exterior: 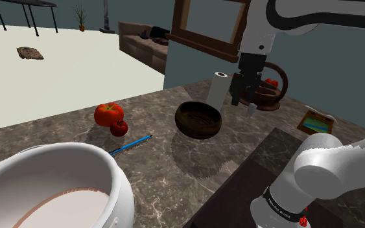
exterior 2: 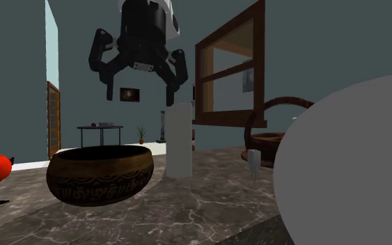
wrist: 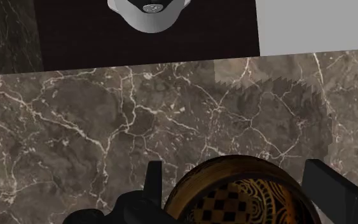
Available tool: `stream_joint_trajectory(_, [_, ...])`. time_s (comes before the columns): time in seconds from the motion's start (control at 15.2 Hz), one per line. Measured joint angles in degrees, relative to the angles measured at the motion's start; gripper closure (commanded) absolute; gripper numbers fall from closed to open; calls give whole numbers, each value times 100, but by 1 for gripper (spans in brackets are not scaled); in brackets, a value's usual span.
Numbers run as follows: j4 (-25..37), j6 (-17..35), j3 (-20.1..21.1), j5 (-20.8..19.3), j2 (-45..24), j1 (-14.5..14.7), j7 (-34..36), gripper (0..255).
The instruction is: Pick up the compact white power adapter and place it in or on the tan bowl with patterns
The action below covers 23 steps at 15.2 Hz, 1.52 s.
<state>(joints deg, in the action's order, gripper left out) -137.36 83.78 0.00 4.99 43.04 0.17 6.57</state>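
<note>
Pot (exterior: 103,168): big and white, seen closest to the shoulder camera; it is not needed for the job.
Bowl (exterior 2: 100,177): brown, with dark patterns on its side; it is set on the marble counter (wrist: 107,114), and nothing is seen inside it.
Gripper (exterior 2: 140,97): seen high in the air, above the Bowl and the white roll (exterior 2: 179,139).
Fingers (wrist: 154,184): spread wide apart; nothing is held between them. The Bowl is seen far below, between them, but it is not touched.
Adapter (exterior 2: 255,161): a small white block, seen standing on the counter between the white roll and the basket (exterior 2: 271,143). It is well apart from the Bowl.
Done: nothing yet, as far as can be judged. The Adapter is not picked up and is not in the Bowl.
Left to do: the Adapter has to be reached, pinched, lifted, carried over to the Bowl and let go there.
</note>
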Motion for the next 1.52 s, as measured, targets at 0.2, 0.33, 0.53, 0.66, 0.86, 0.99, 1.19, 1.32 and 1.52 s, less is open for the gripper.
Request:
stream_joint_trajectory(0.2, [-113, 127, -123, -130, 31, -73, -132, 0])
stream_joint_trajectory(0.33, [-252, 316, -317, -331, 51, -189, -334, 0])
stream_joint_trajectory(0.53, [-395, 655, -587, -605, -15, -352, -601, 0])
stream_joint_trajectory(0.66, [-488, 875, -806, -812, -46, -482, -815, 0])
stream_joint_trajectory(0.86, [-556, 1244, -1144, -1102, -192, -666, -1132, 0])
stream_joint_trajectory(0.99, [-594, 1546, -1389, -1283, -348, -784, -1350, 0])
stream_joint_trajectory(1.19, [-567, 1989, -1724, -1484, -644, -920, -1633, 0])
stream_joint_trajectory(1.32, [-539, 2251, -1960, -1609, -810, -1016, -1842, 0])
stream_joint_trajectory(1.52, [-472, 2715, -2332, -1740, -1155, -1122, -2162, 0])
